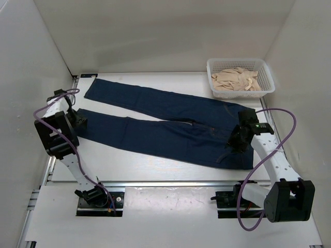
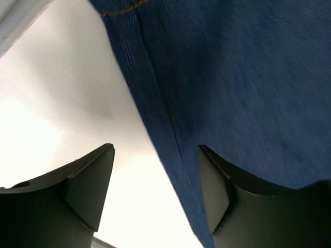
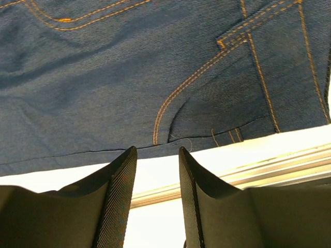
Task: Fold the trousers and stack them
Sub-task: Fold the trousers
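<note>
A white table (image 1: 150,168) seen from above, with a pair of dark navy blue denim trousers (image 1: 170,132) lying flat across it, the two long legs fanning out to the left and the waistband at the right. At the far left, the left arm's black two-finger claw (image 1: 77,122) sits low over the hem of the nearer leg; its wrist camera shows the fingers spread wide, pinching nothing, the denim's edge running beneath them. At the right, the right arm's claw (image 1: 239,138) sits at the waistband end; its fingers stand slightly apart, empty, with orange-stitched denim just beyond them. Farther back on the right stands a white plastic mesh basket (image 1: 269,82) holding crumpled beige cloth (image 1: 235,80).
</note>
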Controlling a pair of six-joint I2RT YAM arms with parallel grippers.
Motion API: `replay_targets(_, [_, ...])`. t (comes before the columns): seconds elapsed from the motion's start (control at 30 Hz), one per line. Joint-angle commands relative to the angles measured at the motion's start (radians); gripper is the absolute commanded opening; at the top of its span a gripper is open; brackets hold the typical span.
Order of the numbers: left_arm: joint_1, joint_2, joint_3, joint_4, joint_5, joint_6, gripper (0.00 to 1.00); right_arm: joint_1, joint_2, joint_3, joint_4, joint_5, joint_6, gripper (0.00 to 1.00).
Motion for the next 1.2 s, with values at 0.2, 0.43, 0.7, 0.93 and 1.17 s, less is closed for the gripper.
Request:
replay_targets(0.2, [0.035,0.124,0.065,0.055,0.035,-0.022,0.57,0.003,0.006,0.042,-0.006,-0.046,0.006,0.44])
replay_targets(0.43, [0.067,0.182,0.060,0.055,0.063,-0.042,0.50,0.003,0.006,0.064,-0.026,-0.046,0.035,0.45])
replay_targets(0.7, [0.067,0.161,0.062,0.055,0.083,-0.042,0.10,0.003,0.007,0.073,-0.058,-0.037,0.083,0.50])
replay_targets(0.93, [0.067,-0.012,0.074,0.012,0.051,-0.030,0.10,0.003,-0.154,-0.195,-0.027,-0.225,0.352,0.61])
replay_targets(1.17, [0.049,-0.081,0.084,-0.003,0.029,-0.030,0.10,-0.006,-0.342,-0.416,0.074,-0.213,0.483,0.67])
